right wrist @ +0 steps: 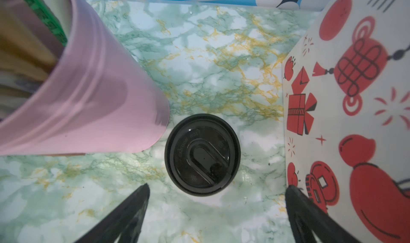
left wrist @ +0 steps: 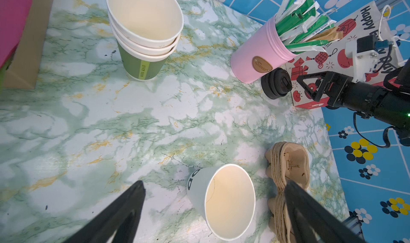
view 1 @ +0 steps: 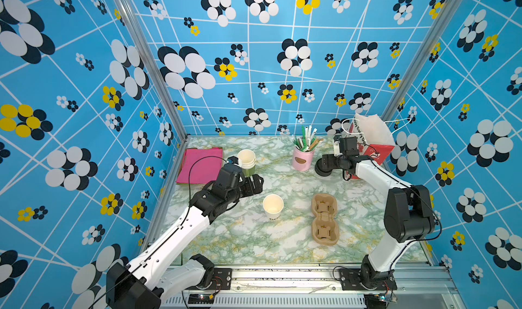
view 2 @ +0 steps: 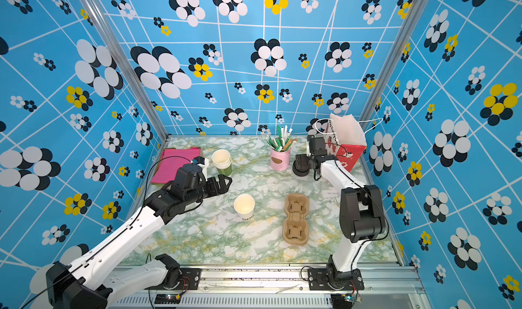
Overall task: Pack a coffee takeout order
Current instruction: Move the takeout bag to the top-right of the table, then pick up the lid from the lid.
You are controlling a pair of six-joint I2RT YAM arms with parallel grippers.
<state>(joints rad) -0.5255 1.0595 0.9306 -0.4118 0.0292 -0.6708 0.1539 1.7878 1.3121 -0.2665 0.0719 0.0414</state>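
Black lid (right wrist: 202,154) sits just beside the pink tumbler (right wrist: 88,93); the right claw (right wrist: 217,186) hangs there too, prongs apart. The left claw (left wrist: 214,183), well away, gapes empty.

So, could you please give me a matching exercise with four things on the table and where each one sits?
Things: 1 single cup; 2 black lid; 3 cup stack; 4 cup holder.
Places: a between the pink tumbler and the gift bag; b beside the pink napkins; c alone mid-table, without a lid; d lying flat, wells empty.
Pairs: 1-c, 2-a, 3-b, 4-d.
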